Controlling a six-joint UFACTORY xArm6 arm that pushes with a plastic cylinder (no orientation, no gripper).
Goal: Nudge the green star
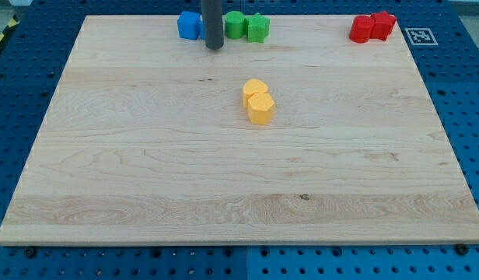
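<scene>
The green star (258, 28) sits near the view's top edge of the wooden board, touching a round green block (235, 24) on its left. My tip (215, 46) is at the end of the dark rod, just left of and slightly below the round green block, between it and a blue block (190, 26). The tip is about a block's width left of the green star and does not touch it.
Two yellow blocks (258, 101) sit touching near the board's middle. Two red blocks (372, 27) sit touching at the view's top right. The board's top edge (302, 15) runs just behind the top row of blocks.
</scene>
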